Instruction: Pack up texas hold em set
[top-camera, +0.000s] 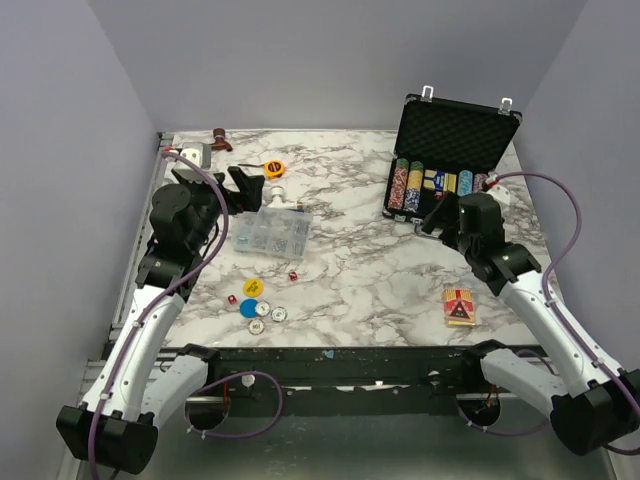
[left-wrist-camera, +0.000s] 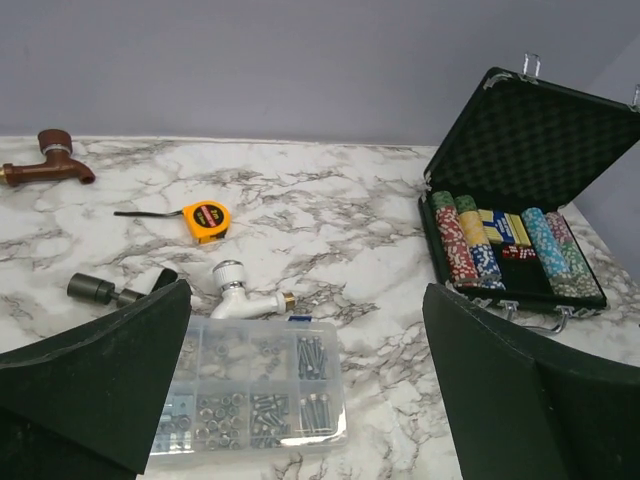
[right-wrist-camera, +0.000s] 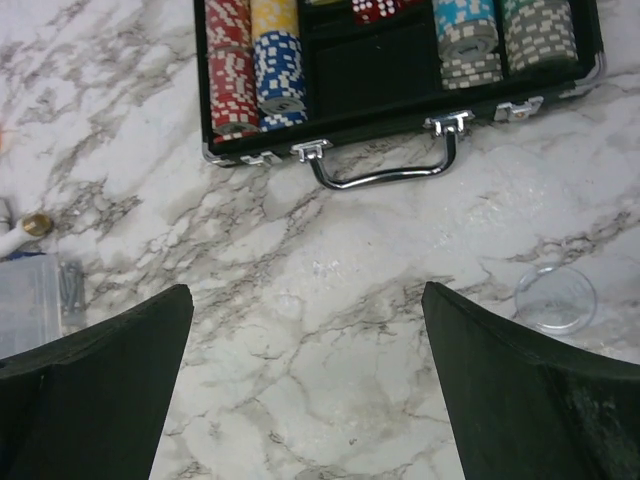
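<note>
Fingers (right-wrist-camera: 110, 380): we see both pairs spread wide, on the right gripper (top-camera: 436, 214) and the left gripper (top-camera: 246, 190) alike, with nothing between them.
Case (top-camera: 455, 135): it stands open, lid up, at the far right of the table (top-camera: 360, 270). It lies just beyond the right gripper, with the handle (right-wrist-camera: 385, 175) facing the arm bases. The chip rows (right-wrist-camera: 255, 70) are seated, and one dark slot (right-wrist-camera: 370, 65) in the middle looks empty to us.
Card box (top-camera: 459, 305): it lies flat on the marble, out of the case, on the near side of the right gripper and beside that arm's forearm. Its long axis runs near to far, and the left arm is well away from it.
Discs: a yellow disc (top-camera: 254, 287), a blue disc (top-camera: 248, 307) and three white discs (top-camera: 278, 314) cluster on the left half. They lie near the compartment box (top-camera: 272, 232) on its near side, toward the base from the left gripper.
Dice (top-camera: 293, 275): two tiny red ones lie loose, one at each side of the discs.
What the move turns on: we'd call the card box the right arm's job. The fingers point away from it toward the case, so they must draw back toward their own base and close across the box's short side.
Left arm: it is the nearer one for the discs and dice, but the case is well apart from them, across the table.
</note>
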